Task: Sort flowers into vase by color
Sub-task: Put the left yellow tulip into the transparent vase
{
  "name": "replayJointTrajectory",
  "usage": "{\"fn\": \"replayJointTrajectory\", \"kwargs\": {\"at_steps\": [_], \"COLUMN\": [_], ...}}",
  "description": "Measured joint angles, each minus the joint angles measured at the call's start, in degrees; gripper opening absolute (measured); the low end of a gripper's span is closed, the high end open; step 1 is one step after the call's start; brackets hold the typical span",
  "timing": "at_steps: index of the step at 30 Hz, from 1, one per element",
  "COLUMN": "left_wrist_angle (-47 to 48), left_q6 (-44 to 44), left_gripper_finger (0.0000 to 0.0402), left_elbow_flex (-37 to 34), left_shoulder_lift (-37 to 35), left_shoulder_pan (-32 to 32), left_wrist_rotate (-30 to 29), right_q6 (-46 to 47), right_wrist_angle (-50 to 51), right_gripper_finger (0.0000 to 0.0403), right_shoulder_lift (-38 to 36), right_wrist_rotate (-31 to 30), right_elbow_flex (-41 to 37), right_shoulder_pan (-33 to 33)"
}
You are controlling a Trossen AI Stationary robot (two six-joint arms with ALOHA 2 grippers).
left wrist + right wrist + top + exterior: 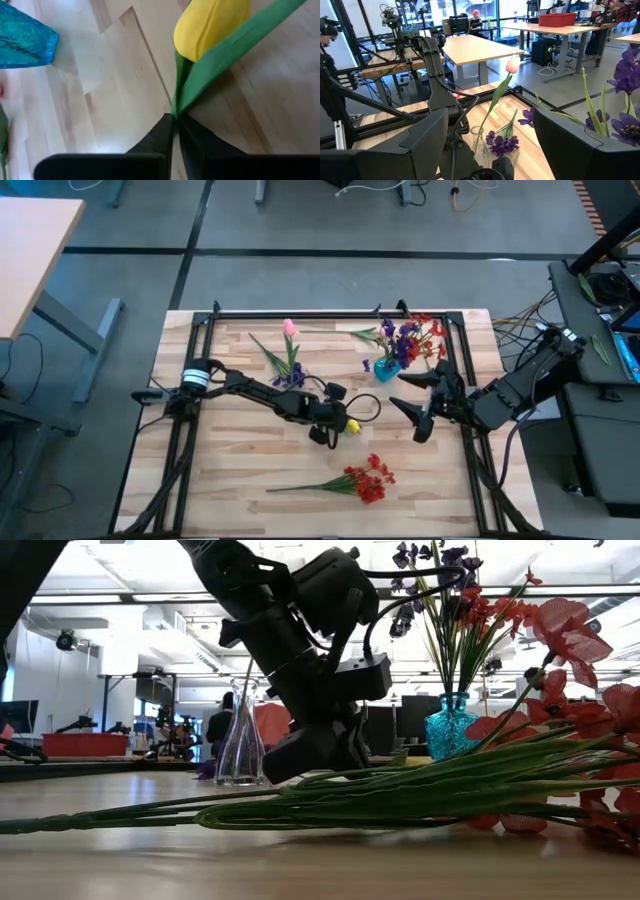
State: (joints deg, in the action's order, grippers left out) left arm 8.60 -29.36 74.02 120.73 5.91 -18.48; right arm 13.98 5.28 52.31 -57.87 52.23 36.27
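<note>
One thin stem is all the left claw clamps, the yellow tulip lying just ahead on the table, so a lift may let it swivel or slip; the right claw waits apart beside the blue vase.

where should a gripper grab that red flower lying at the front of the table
Best grip the red flower mid-stem, from straight above, fingers straddling the stem. It lies flat on the table, thin stem pointing left, bulky blossoms at its right end.
</note>
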Motion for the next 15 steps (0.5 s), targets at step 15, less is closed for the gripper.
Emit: {"fn": "replayJointTrajectory", "kwargs": {"at_steps": [15], "left_wrist_angle": [-6.09], "left_q6": [2.78], "left_gripper_finger": [0.0000], "left_elbow_flex": [0.09], "left_shoulder_lift": [-8.58], "left_shoulder_pan": [1.63], "left_wrist_rotate": [6.53], "right_q6": [-7.08], "right_wrist_angle": [-1.40], "right_gripper_finger": [0.0283], "right_shoulder_lift": [-0.01], "right_wrist_rotate": [2.85], "right_elbow_flex": [-0.02], "right_shoulder_pan": [5.64]}}
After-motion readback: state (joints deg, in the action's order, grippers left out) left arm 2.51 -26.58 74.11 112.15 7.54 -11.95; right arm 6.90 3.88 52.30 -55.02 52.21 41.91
